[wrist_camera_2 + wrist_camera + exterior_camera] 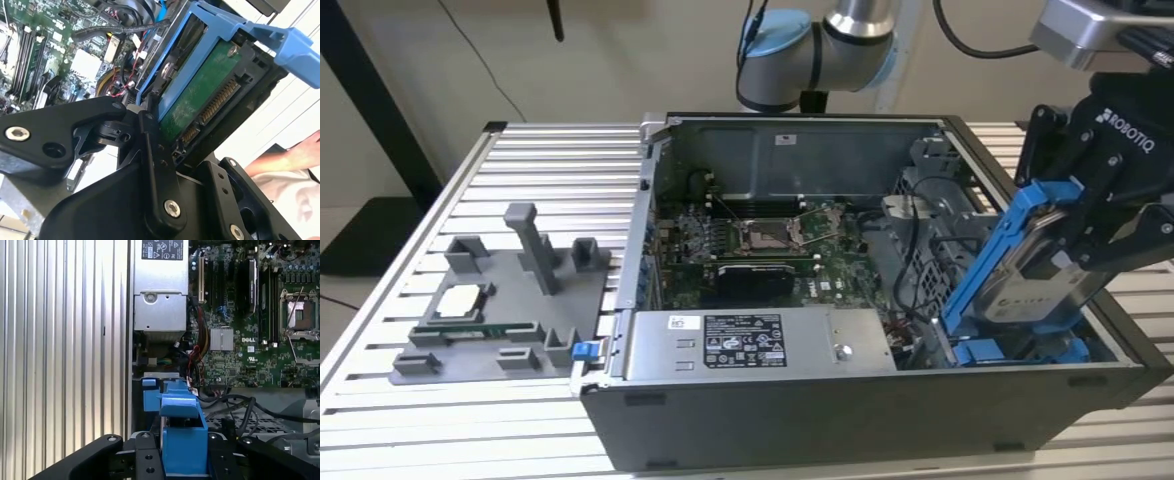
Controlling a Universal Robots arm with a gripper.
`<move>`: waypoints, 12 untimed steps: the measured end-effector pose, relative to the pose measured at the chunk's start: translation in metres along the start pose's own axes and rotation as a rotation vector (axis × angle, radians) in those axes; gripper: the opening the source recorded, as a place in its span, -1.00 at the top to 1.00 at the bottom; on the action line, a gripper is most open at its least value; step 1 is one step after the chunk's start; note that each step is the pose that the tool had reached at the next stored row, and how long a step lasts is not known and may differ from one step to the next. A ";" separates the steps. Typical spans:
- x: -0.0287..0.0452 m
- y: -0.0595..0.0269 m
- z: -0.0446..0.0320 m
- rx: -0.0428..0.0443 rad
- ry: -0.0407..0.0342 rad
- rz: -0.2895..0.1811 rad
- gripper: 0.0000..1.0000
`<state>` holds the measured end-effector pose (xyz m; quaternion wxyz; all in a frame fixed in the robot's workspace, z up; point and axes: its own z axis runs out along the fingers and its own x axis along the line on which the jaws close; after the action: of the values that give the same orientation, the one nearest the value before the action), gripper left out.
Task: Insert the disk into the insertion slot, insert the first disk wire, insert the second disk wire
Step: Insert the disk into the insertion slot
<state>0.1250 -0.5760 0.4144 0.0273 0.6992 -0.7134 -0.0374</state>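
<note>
Disk (1041,275), a flat grey metal slab with a white label in a bright blue plastic frame, hangs tilted over the open computer case at the exterior view's right. The gripper (1087,250) pinches it between black fingers (149,135). Its lower end is close over the insertion slot (1014,351), a thin sheet-metal bay with blue edges. At this slant a corner could catch the bay's rim or snag the loose black cables (240,407). Beyond lie the green motherboard (761,240) and ribbed aluminium table (520,160).

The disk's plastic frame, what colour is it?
Bright blue. The frame around the disk shows best in the exterior view.
</note>
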 end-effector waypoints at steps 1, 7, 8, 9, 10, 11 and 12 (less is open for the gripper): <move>0.0001 0.0003 0.0008 0.0000 -0.0002 0.000 1.00; 0.0001 0.0006 0.0068 0.0002 0.0005 0.000 1.00; 0.0002 0.0005 0.0083 0.0001 -0.0007 0.000 1.00; 0.0003 0.0004 0.0094 0.0000 -0.0010 0.000 1.00; 0.0002 0.0003 0.0101 0.0000 -0.0011 0.000 1.00; 0.0002 0.0003 0.0111 0.0000 -0.0016 0.000 1.00; 0.0003 0.0001 0.0122 0.0000 -0.0019 0.000 1.00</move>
<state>0.1237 -0.5761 0.4023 0.0266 0.6993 -0.7134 -0.0380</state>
